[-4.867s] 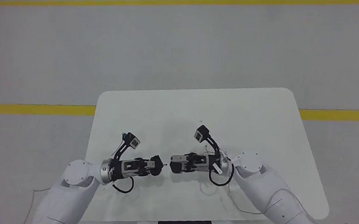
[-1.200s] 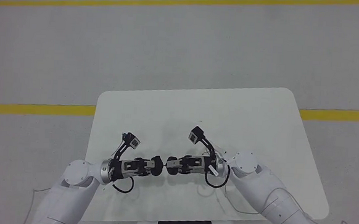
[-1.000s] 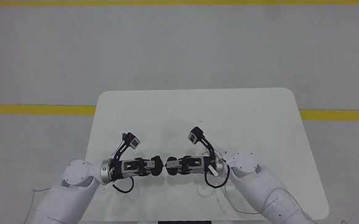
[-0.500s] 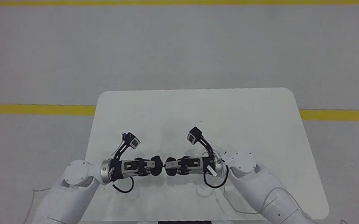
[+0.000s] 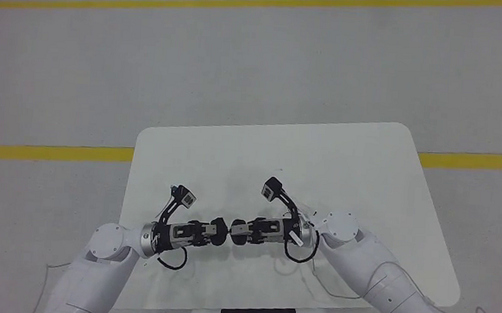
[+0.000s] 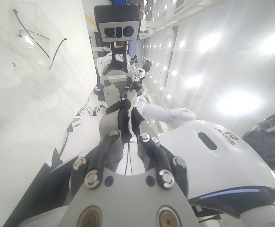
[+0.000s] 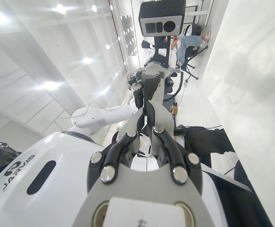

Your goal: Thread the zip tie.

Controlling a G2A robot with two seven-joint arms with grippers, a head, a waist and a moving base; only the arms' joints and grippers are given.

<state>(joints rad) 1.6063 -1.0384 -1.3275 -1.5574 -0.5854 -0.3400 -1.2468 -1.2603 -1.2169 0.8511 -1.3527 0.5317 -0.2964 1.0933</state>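
Where the two arms meet tip to tip over the tabletop, low centre of the top view, the left jaws are all but closed on a thin black strip, seemingly the zip tie. Meanwhile the right jaws are pressed together; whatever they pinch is hidden. Some spare ties lie loose on the tabletop.

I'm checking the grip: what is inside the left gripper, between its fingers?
A thin black strip, likely the zip tie, runs between the left gripper's fingers. Its front end is hidden where the black pads crowd against the right gripper.
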